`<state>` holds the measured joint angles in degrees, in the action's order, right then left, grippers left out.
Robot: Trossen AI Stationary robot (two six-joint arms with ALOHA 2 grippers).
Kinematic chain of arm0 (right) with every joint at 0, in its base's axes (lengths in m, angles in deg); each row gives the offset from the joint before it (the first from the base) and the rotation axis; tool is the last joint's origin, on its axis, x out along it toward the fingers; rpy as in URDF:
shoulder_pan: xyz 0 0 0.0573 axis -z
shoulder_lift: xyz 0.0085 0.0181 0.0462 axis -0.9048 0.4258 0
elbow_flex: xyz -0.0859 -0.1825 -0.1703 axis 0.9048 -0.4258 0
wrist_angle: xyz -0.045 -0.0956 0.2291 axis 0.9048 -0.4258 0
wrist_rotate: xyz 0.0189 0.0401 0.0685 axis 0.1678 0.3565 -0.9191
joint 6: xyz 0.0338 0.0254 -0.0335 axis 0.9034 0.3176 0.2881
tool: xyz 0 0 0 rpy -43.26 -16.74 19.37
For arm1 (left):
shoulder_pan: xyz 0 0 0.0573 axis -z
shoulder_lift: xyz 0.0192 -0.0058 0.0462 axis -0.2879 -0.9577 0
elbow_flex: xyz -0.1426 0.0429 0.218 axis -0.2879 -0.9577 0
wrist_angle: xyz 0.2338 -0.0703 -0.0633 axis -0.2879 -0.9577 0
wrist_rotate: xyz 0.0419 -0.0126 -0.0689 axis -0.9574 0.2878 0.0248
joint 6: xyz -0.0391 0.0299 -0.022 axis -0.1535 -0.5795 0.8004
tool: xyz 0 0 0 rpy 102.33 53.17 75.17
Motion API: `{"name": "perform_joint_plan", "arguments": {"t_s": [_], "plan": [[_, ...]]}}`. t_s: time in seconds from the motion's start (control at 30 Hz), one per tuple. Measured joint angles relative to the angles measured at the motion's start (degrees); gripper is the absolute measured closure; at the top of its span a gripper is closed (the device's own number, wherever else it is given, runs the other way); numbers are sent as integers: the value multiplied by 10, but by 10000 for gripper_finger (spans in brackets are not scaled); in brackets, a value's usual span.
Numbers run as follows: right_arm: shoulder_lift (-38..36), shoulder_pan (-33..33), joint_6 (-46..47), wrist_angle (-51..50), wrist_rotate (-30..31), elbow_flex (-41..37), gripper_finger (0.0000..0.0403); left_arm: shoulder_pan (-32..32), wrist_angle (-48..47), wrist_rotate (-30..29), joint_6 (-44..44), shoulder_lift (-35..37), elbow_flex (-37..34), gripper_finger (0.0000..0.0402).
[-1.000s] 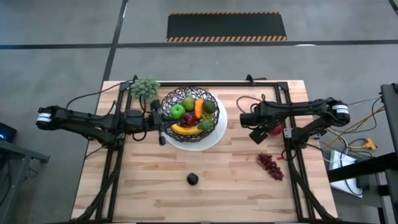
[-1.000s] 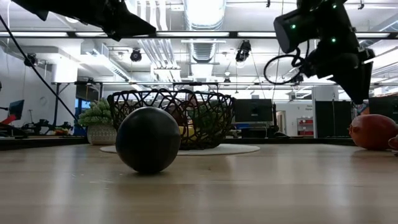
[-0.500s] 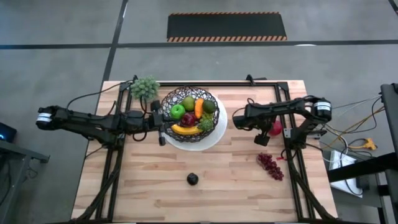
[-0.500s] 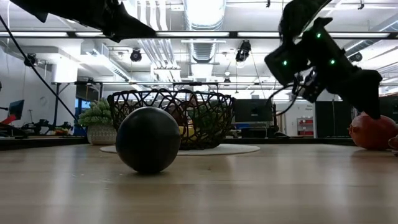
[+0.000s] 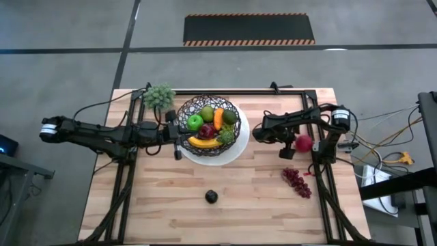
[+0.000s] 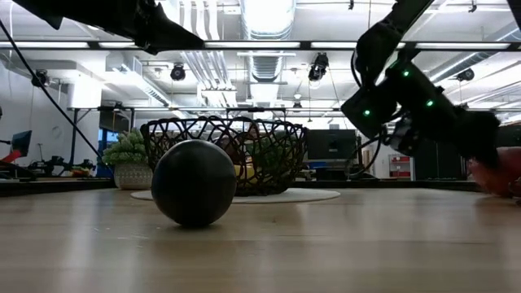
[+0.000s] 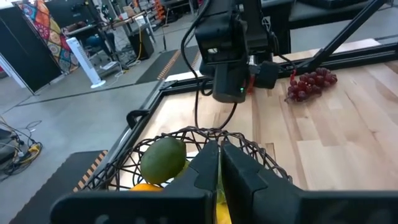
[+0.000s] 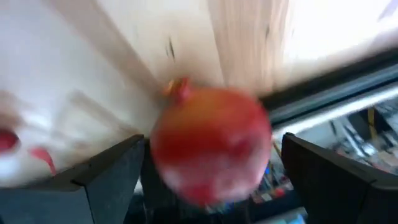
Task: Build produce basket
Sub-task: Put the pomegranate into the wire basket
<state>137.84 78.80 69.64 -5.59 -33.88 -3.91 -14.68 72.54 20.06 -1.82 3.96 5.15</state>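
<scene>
Red pomegranate (image 8: 211, 146) between wide-spread right gripper (image 8: 211, 180) fingers, on table.

Even, bright light falls from the ceiling strip lamps (image 6: 262, 16) at my twelve o'clock, glaring white. My right wrist picture is smeared with motion blur, the red pomegranate (image 8: 210, 144) soft-edged. Shadows on the table (image 5: 171, 205) are faint.

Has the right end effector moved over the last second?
Yes. In the high view the right end effector has pulled in toward the red pomegranate, its open fingers now either side of it.
</scene>
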Motion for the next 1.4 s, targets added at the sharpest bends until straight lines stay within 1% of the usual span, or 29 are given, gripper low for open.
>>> {"name": "perform_joint_plan", "arguments": {"t_s": [0.07,0.13,0.33,0.4,0.53,0.63,0.87,0.93,1.07,1.17,1.23,1.3,1.37,1.4], "plan": [[-2,2,5,25,-3,4,42,0,1,0,-7,0,0,400],[-7,1,9,23,-2,16,42,0,1,0,-7,0,0,400],[-26,11,34,-37,-9,43,42,0,2,0,-7,0,0,400],[-27,15,31,-53,-21,40,42,0,2,0,-7,0,0,400],[-27,17,-11,-52,-24,22,42,0,3,0,-7,0,-1,400],[-23,24,-11,-46,-35,8,42,0,3,0,-7,0,-1,400],[-23,49,41,18,-22,-37,43,0,4,0,-9,0,-1,400],[-23,52,60,33,-9,-41,46,0,4,0,-10,0,-2,400],[-27,52,108,39,44,-13,54,0,4,0,-12,0,-2,400],[-48,52,132,34,48,25,57,0,5,0,-12,0,-2,400],[-65,55,166,10,36,48,56,0,5,0,-12,0,-2,400],[-83,65,192,-20,-3,57,51,0,5,0,-10,0,-2,400],[-104,71,192,-33,-44,57,45,0,5,0,-10,0,-2,400],[-115,71,176,-43,-64,56,44,0,5,0,-11,0,-2,400]]}}
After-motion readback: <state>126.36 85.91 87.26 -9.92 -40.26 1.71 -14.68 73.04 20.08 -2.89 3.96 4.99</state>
